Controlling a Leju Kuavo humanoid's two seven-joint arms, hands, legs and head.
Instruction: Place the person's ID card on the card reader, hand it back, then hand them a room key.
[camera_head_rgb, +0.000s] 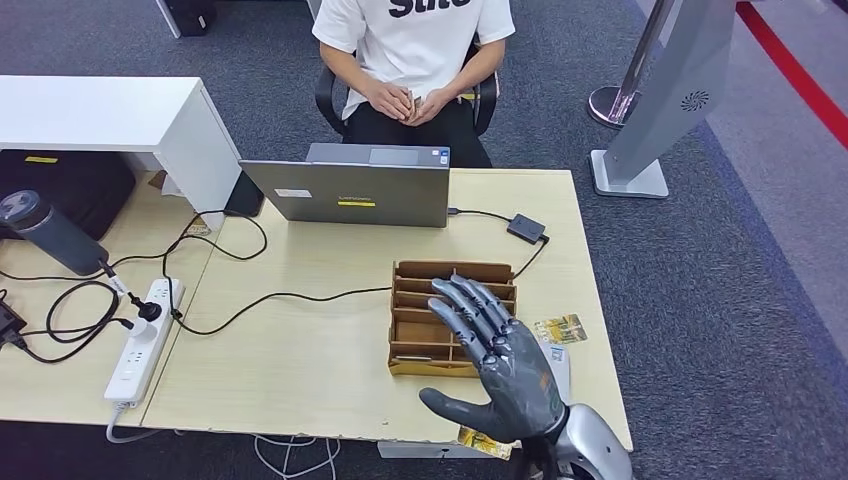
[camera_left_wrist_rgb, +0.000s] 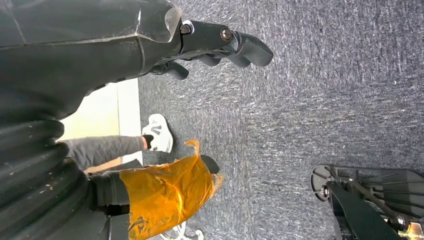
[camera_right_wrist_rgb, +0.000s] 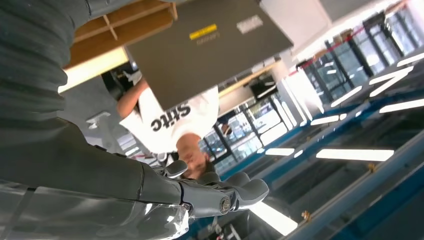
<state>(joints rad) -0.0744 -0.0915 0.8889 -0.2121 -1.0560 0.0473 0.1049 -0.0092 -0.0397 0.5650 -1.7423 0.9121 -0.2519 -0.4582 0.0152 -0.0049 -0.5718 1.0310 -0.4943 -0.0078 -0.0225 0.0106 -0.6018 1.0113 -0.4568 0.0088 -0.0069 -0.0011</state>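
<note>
Right hand (camera_head_rgb: 505, 365) is hovering tipped upward over the near right part of the desk (camera_head_rgb: 300, 360), fingers spread and holding nothing, fingertips reaching over the wooden rack (camera_head_rgb: 440, 300) toward 12 o'clock and the thumb sticking out toward 9 o'clock. In the right wrist view the same hand (camera_right_wrist_rgb: 220, 192) is showing empty, with its fingers stretched out. Just at 3 o'clock of the hand, a card (camera_head_rgb: 560, 328) is lying flat on the desk, and another card (camera_head_rgb: 484, 443) is peeking out at the desk's near edge under the wrist; which one is the ID or the room key I cannot tell. At 1 o'clock from the rack, the small black reader (camera_head_rgb: 526, 228) is sitting on the desk, wired to the laptop (camera_head_rgb: 350, 190) at 11 o'clock. Beyond the laptop, at 12 o'clock, a person (camera_head_rgb: 415, 40) is sitting with both hands together in the lap, holding something small. Left hand (camera_left_wrist_rgb: 220, 45) is hanging over grey carpet (camera_left_wrist_rgb: 325, 100), its fingers loosely bent and nothing in them. At 9 o'clock on the desk, a power strip (camera_head_rgb: 140, 345) is lying among black cables.
</note>
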